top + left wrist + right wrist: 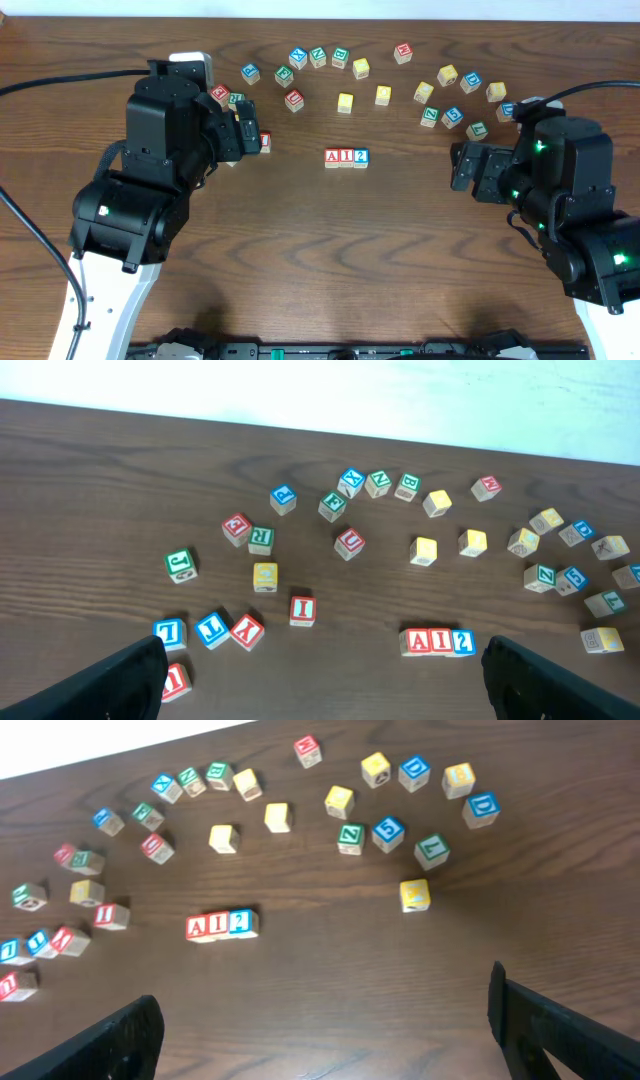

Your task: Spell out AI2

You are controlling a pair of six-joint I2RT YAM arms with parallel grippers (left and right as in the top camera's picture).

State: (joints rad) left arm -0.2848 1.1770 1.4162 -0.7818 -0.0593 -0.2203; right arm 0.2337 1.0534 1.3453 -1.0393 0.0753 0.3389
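The red-framed A block (332,157), the red-framed I block (346,157) and the blue-framed 2 block (361,157) stand touching in a row at the table's middle, reading A, I, 2 from left to right. The row also shows in the left wrist view (437,642) and in the right wrist view (221,925). My left gripper (325,685) is open and empty, left of the row. My right gripper (325,1030) is open and empty, right of the row. Both are well apart from the blocks.
Several loose letter and number blocks lie in an arc along the far side, among them yellow-faced ones (345,101) and a red block (403,52). A cluster of blocks (210,628) lies near my left arm. Another cluster (452,115) lies near my right arm.
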